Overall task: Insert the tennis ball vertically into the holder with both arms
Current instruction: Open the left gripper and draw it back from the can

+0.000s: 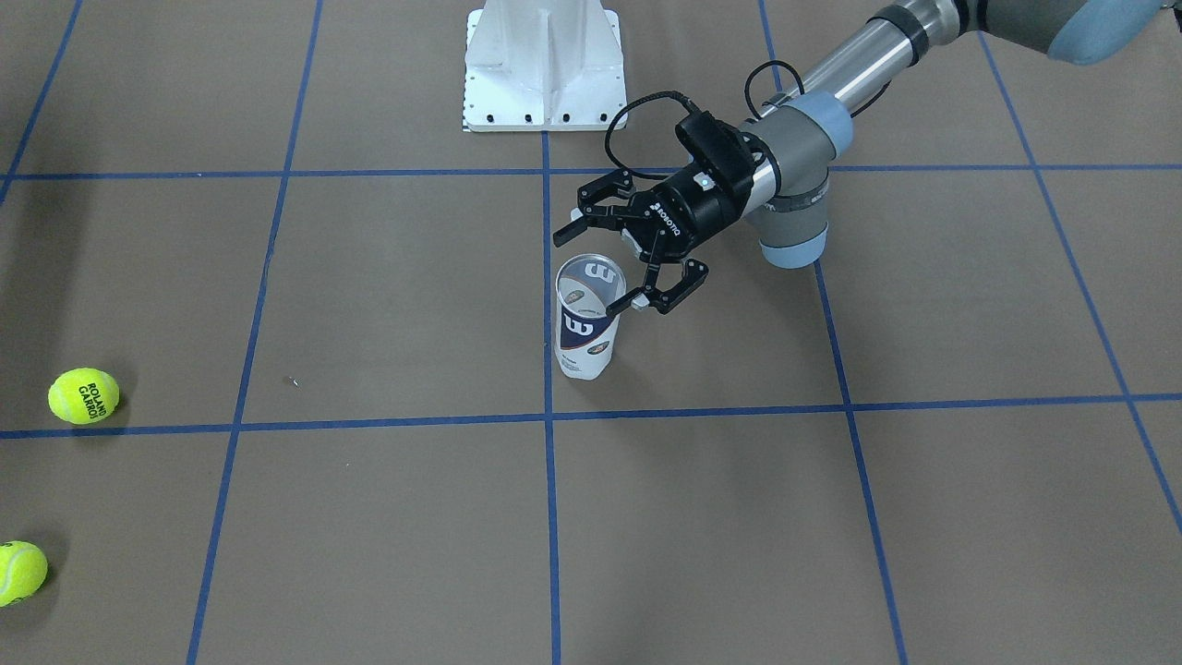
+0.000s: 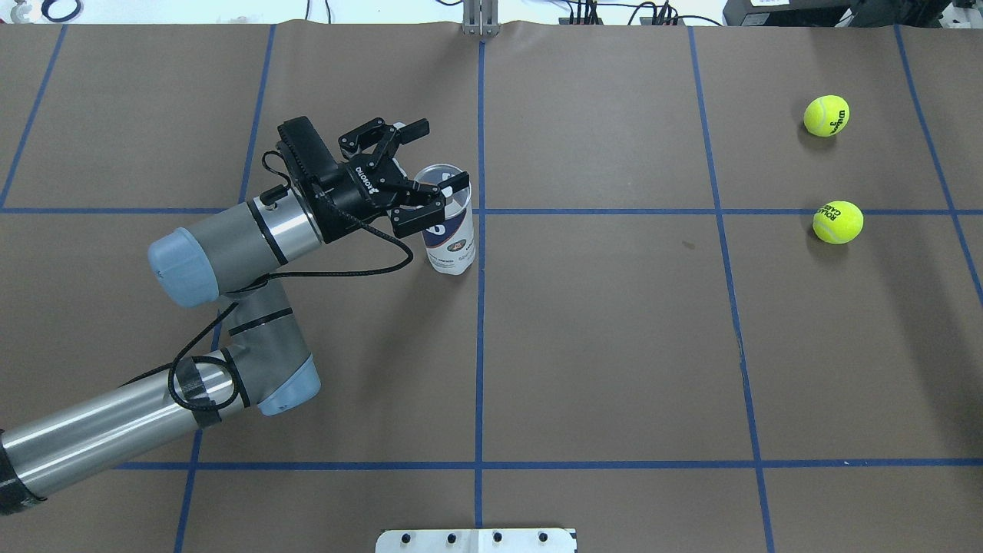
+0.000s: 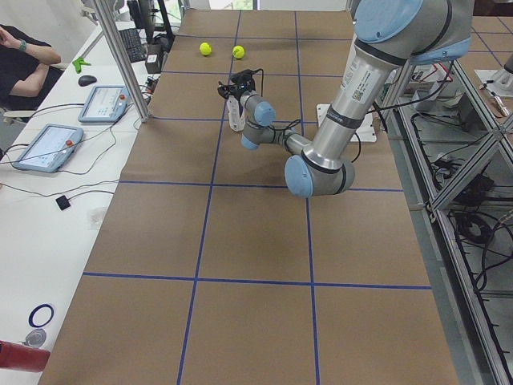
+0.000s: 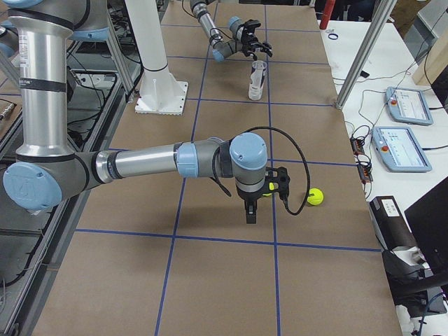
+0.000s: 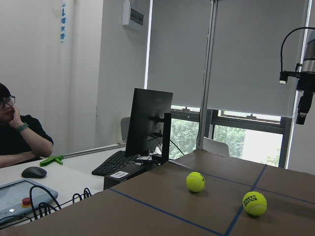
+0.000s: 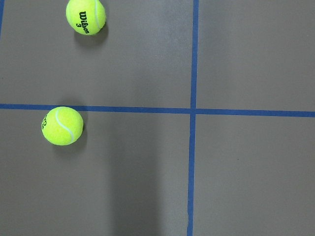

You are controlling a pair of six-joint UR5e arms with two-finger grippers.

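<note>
Tennis ball (image 2: 837, 222) lettered ROLAND GARROS lies on the table (image 2: 614, 346), well apart at three o'clock of the upright holder (image 2: 451, 242) seen from overhead, while the left gripper (image 2: 438, 153) straddles the holder's rim with jaws spread and the right gripper (image 4: 252, 213) hangs near the ball, its jaws impossible to judge.

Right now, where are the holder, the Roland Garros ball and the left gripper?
holder (image 2: 451, 240), overhead view, on its label.
Roland Garros ball (image 2: 838, 222), overhead view, centre of the ball.
left gripper (image 2: 440, 154), overhead view, midway between its open fingers.
</note>
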